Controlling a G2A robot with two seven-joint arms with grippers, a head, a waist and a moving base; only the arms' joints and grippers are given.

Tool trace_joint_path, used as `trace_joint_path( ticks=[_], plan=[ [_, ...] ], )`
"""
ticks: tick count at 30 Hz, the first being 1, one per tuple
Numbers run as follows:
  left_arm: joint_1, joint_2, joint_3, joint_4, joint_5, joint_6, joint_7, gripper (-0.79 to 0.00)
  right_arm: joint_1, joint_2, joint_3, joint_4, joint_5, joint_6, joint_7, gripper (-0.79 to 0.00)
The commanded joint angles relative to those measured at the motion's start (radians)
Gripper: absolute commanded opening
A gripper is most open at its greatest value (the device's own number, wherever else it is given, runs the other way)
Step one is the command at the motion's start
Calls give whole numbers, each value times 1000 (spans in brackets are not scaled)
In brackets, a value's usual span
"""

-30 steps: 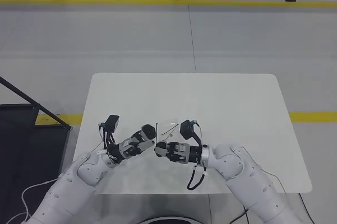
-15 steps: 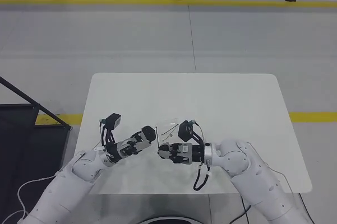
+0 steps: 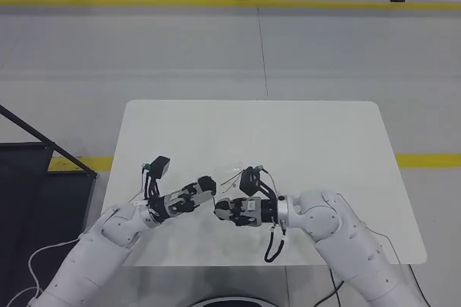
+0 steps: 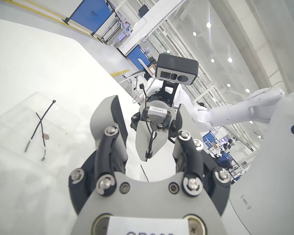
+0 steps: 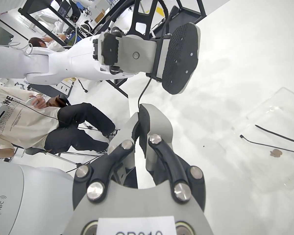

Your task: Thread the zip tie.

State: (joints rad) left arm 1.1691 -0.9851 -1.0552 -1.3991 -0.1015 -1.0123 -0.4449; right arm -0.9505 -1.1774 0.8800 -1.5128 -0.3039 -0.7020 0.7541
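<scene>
The right gripper [image 5: 140,113] was pinched tight on the zip tie [image 5: 142,91], holding it above the table's [image 3: 330,153] near side. Its free end poked toward the left gripper [image 4: 149,106], which faced it spread wide, apparently ready to take that end. Spare ties [image 4: 40,121] lay in a clear tray [image 4: 5,123] just beyond.

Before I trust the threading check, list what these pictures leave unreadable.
Held zip tie: right wrist view, the shut right jaws cover its gripped part, so which end is unclear.
Spare ties in the tray: right wrist view, cut off by the picture edge.
Brown speck in the tray: both wrist views, too small to identify.
</scene>
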Motion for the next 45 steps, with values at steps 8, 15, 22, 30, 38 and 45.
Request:
trace_joint_path(
  ticks=[8,15,22,30,38,45],
  plan=[
    [-10,-15,1,21,14,0,16,-505,6,0,-8,5,2,0,2,-785],
    [-11,-23,-4,28,14,0,16,-508,10,0,-14,11,4,3,2,-785],
    [-10,-28,-7,31,6,0,2,-594,13,0,-19,12,2,9,2,-785],
    [-9,-33,-14,33,-6,0,-17,-619,13,1,-20,12,3,10,-1,-785],
    [-5,-39,-21,33,-8,0,-28,-785,13,2,-22,14,5,17,0,-785],
    [-1,-43,-30,31,-8,0,-36,-785,13,2,-24,14,6,21,-2,-785]
  ],
)
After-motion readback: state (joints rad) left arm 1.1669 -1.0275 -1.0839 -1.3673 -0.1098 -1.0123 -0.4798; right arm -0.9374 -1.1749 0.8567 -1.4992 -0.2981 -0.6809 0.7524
